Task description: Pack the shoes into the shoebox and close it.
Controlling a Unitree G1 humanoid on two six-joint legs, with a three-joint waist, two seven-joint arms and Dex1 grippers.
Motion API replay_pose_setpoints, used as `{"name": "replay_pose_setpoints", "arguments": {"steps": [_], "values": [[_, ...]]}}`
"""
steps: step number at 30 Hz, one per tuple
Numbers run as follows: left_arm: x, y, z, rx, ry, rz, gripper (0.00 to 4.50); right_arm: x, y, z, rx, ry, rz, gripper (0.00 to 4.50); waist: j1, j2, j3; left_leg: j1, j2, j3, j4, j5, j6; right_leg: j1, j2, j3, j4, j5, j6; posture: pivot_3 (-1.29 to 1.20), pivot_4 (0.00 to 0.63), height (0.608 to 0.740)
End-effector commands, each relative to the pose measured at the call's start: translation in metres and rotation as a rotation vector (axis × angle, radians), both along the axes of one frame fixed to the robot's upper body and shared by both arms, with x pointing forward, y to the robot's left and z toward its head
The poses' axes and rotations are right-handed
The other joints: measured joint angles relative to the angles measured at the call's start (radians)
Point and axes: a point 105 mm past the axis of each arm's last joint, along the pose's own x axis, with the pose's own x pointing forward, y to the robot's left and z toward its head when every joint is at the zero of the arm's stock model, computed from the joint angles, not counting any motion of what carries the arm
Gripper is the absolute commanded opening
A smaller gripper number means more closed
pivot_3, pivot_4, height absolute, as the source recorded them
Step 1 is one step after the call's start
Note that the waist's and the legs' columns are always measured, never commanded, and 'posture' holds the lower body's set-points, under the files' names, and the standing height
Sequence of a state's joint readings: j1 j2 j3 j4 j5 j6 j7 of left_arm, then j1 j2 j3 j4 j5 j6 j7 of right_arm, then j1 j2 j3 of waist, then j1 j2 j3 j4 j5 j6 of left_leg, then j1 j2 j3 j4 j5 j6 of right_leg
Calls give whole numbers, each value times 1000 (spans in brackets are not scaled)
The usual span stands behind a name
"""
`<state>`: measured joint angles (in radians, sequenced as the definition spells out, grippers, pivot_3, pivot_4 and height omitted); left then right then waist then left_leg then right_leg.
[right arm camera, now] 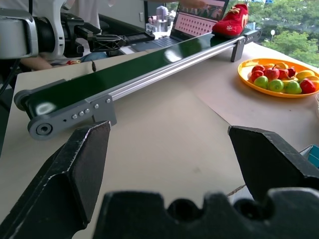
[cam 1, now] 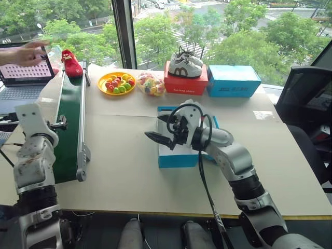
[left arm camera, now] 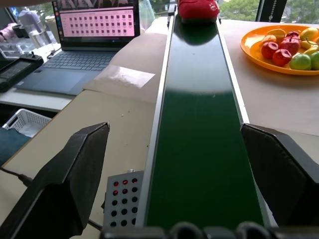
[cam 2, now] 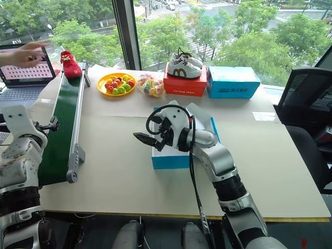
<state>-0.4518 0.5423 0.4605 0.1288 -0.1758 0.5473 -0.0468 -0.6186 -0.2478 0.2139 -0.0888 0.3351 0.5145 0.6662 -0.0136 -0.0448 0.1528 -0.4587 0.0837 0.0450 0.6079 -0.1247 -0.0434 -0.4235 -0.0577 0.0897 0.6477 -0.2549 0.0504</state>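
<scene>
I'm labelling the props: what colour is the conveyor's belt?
Dark green, between silver side rails; the conveyor belt shows best in the left wrist view.

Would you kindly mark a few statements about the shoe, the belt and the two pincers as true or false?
1. A red shoe sits at the far end of the green conveyor belt. True.
2. The right pincer grips the shoe. False: it is open and empty, near the shoebox.
3. The left pincer is open, facing along the belt. True.
4. White sneakers rest on the yellow fruit plate. False: they sit on a red box.
</scene>
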Motion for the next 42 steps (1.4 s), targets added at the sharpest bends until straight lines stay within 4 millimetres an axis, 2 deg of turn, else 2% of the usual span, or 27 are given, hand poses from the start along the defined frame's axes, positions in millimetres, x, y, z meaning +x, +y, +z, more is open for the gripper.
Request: {"name": "replay_pose_setpoints", "arguments": {"steps": [1, 6, 12, 24, 27, 36, 39, 42], "values": [[0, 9, 14, 33, -67, 50, 4500, 4, -13, 5, -18, -31, -51, 4473, -1, 0, 0, 0, 0, 0, 0, 0, 0, 0, 0, 0, 0, 0, 0, 0, 150, 740], [1, 17, 8, -13, -80, 105, 4500, 6, -17, 5, -37, -38, -57, 4473, -2, 0, 0, 0, 0, 0, 0, 1, 1, 0, 0, 0, 0, 0, 0, 0, 150, 740], [8, 16, 6, -60, -71, 115, 4500, 12, -19, 8, -62, -59, -71, 4473, -1, 0, 0, 0, 0, 0, 0, 1, 1, 0, 0, 0, 0, 0, 0, 0, 150, 740], [43, 3, 23, -66, -73, 41, 4500, 17, -26, 16, -65, -87, -106, 4473, 0, -1, 0, 0, 0, 0, 0, 2, 0, 0, 0, 0, 0, 0, 1, 0, 150, 740], [48, 1, 26, -123, -92, 40, 4500, 17, -27, 16, -65, -90, -115, 4473, -1, -1, 0, 0, 0, 0, 0, 2, 0, 0, 0, 0, 0, 1, 1, 0, 150, 740], [64, -7, 42, -155, -82, 46, 4500, 13, -30, 7, -140, -101, -105, 4473, 0, -1, 0, 0, 0, 0, 0, 2, 0, 0, 0, 0, 0, 1, 1, 0, 150, 740], [65, -6, 39, -178, -73, 59, 4500, 13, -33, 6, -153, -105, -105, 4473, 0, -1, 0, 0, 0, 0, 0, 2, 0, 0, 0, 0, 0, 1, 1, 0, 150, 740], [63, -4, 27, -228, -44, 88, 4500, 13, -36, 5, -164, -106, -107, 4473, -2, -1, 0, 0, 0, 0, 0, 2, 0, 0, 0, 0, 0, 1, 1, 0, 150, 740]]}}
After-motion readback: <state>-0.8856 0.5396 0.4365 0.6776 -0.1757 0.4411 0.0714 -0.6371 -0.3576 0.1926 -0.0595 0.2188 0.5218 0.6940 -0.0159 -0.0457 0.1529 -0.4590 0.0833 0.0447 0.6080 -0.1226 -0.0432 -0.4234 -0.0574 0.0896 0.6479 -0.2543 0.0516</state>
